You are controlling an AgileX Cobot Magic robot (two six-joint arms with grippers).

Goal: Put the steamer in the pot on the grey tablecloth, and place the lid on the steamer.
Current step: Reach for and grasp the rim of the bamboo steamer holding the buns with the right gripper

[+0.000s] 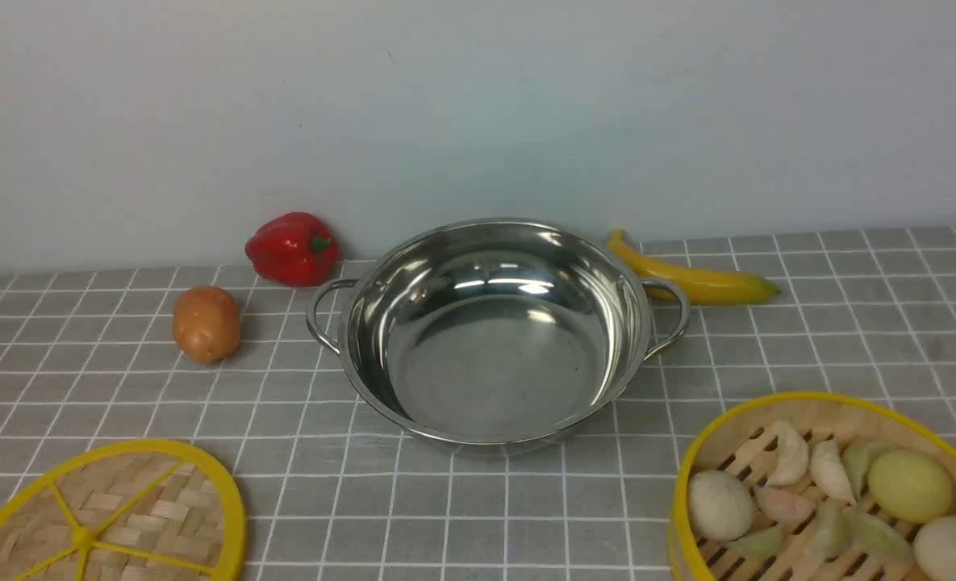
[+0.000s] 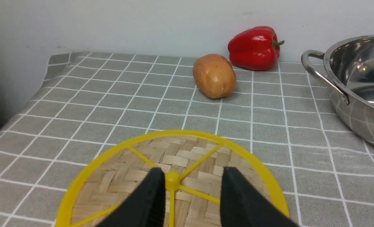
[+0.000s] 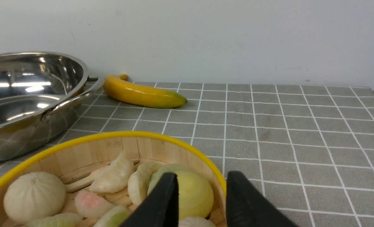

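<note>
Left claw [image 2: 193, 170] part open, fingers [image 2: 149, 195] in the air short of the centre knob [image 2: 172, 179] of the lid [image 2: 187, 151], nothing pinched; right claw [image 3: 202, 174] part open too, in the air clear of the steamer's rim, pot [image 3: 32, 94] sitting empty ahead-left of it on the grey tablecloth [image 3: 269, 126]

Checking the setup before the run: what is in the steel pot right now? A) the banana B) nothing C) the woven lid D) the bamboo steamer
B: the pot shows only its bare shiny inside, while the steamer and the lid both sit outside it on the tablecloth.
</note>
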